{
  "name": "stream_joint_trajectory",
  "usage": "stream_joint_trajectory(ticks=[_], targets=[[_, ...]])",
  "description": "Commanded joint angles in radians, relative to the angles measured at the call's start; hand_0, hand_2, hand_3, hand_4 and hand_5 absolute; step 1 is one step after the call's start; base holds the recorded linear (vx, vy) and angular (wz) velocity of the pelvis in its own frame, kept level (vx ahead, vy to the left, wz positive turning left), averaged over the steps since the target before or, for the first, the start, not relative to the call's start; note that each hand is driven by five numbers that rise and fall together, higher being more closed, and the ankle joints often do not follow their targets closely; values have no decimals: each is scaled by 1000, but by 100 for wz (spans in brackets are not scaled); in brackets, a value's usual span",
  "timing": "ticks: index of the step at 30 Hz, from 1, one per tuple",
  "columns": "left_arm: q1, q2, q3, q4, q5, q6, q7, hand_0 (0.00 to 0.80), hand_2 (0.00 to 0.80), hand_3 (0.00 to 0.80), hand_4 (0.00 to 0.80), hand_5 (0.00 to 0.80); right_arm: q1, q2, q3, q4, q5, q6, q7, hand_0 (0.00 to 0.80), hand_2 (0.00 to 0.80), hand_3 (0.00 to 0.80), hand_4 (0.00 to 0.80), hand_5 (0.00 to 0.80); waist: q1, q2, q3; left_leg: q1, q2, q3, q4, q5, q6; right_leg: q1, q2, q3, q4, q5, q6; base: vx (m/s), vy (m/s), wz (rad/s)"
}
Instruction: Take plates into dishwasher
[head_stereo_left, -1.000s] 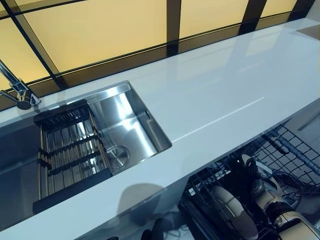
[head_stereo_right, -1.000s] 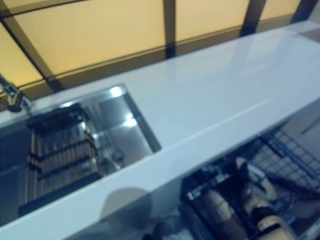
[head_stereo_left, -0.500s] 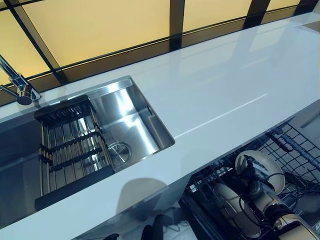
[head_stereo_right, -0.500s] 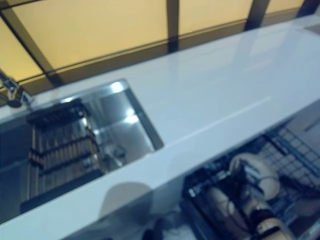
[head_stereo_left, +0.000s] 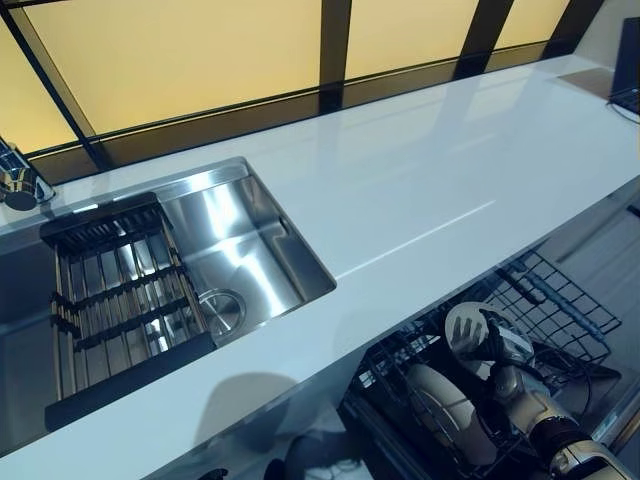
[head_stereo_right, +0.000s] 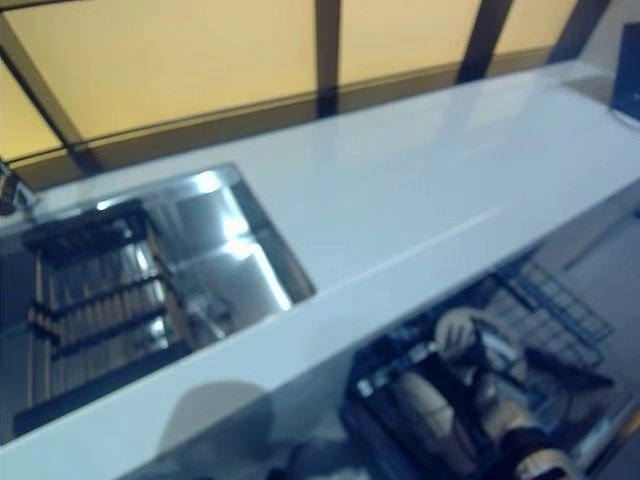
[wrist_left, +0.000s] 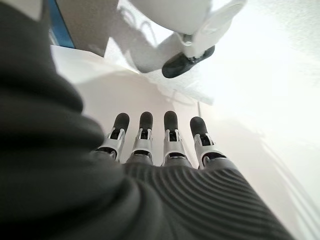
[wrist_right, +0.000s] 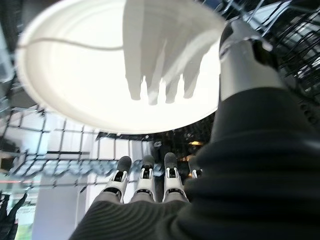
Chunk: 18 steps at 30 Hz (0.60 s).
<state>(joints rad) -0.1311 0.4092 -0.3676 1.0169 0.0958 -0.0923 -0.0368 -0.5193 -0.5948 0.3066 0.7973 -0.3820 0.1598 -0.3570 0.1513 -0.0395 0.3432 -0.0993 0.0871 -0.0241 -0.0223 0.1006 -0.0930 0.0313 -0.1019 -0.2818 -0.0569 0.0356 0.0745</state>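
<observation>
The left hand (wrist_left: 169, 134) shows only in its own wrist view, fingers straight and holding nothing, over a pale floor.

At 5 o'clock in the head views, the right hand (head_stereo_left: 506, 352) reaches into the black wire dishwasher rack (head_stereo_left: 562, 300) below the counter's front edge. It has let go of the white plate (wrist_right: 100, 60): the thumb (wrist_right: 241, 55) and fingers (wrist_right: 145, 177) are spread open in front of the plate's face. The plate stands on edge, tilted, its face turned up and towards 10 o'clock, its rim down among the rack wires. I cannot tell whether it rests in a slot. Just beside it, towards 7 o'clock, a second plate (head_stereo_left: 440, 405), cream in colour, stands on edge in the same rack.

Farther off, the white counter (head_stereo_left: 420, 190) runs from 8 o'clock to 2 o'clock. A steel sink (head_stereo_left: 250, 240) is set into it at 9 o'clock, with a dark drying grid (head_stereo_left: 110, 290) inside and a tap (head_stereo_left: 15, 180) at 10 o'clock. Amber window panes (head_stereo_left: 180, 50) fill 12 o'clock.

Against half a second ago the whole view has shifted, so the camera moved. The plate stands in the rack, free of the hand, though a second ago it showed nearly edge-on.
</observation>
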Motion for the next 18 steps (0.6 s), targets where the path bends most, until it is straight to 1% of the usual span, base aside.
stream_joint_trajectory(ticks=[1, 4, 7, 10, 13, 16, 18], targets=[[2, -11, -5, 13, 11, 11, 12, 0, 0, 0, 0, 0, 22, -71, -9, -55, -47, -11, -13, 0, 0, 0, 0, 0, 5, 19, -70, -49, -2, -19, -28, 16, 49, -41, -17, -6, 164, -95, -18, 0, 0, 0], [7, -12, 2, 15, 11, 11, 14, 0, 0, 0, 0, 0, 28, -76, -10, -83, -61, -7, -12, 0, 0, 0, 0, 0, 3, 16, -74, -46, 0, -17, -28, 15, 48, -35, -15, -4, 163, -97, -19, 0, 0, 0], [15, -10, 14, 9, 13, 15, 13, 0, 0, 0, 0, 0, 52, -94, -20, -147, -92, 4, -1, 0, 0, 0, 0, 0, -3, 10, -78, -44, 3, -12, -28, 14, 47, -31, -14, -2, 162, -98, -18, 0, 0, 0], [21, -12, 23, 9, 12, 19, 16, 0, 0, 0, 0, 0, 81, -105, -39, -198, -122, -6, 10, 0, 0, 0, 0, 0, -12, 4, -83, -40, 6, -7, -30, 15, 46, -28, -11, 3, 159, -98, -18, -5, 4, -1], [31, -14, 41, 7, 17, 22, 16, 0, 0, 0, 0, 0, 123, -127, -71, -271, -133, -28, 40, 0, 0, 0, 0, 0, -24, -4, -90, -33, 10, 2, -34, 15, 45, -23, -8, 11, 154, -97, -16, -12, 17, -10], [37, -21, 54, 11, 29, 25, 12, 0, 0, 0, 0, 0, 166, -137, -103, -328, -143, -90, 61, 0, 0, 0, 0, 0, -38, -14, -100, -24, 18, 13, -41, 15, 44, -18, -3, 21, 146, -95, -14, -1, 16, -8], [45, -29, 62, 12, 36, 24, 12, 0, 0, 0, 0, 0, 203, -141, -128, -382, -158, -109, 69, 0, 0, 0, 0, 0, -49, -19, -108, -16, 26, 22, -44, 15, 42, -15, -1, 28, 144, -96, -13, 13, 20, -10]])
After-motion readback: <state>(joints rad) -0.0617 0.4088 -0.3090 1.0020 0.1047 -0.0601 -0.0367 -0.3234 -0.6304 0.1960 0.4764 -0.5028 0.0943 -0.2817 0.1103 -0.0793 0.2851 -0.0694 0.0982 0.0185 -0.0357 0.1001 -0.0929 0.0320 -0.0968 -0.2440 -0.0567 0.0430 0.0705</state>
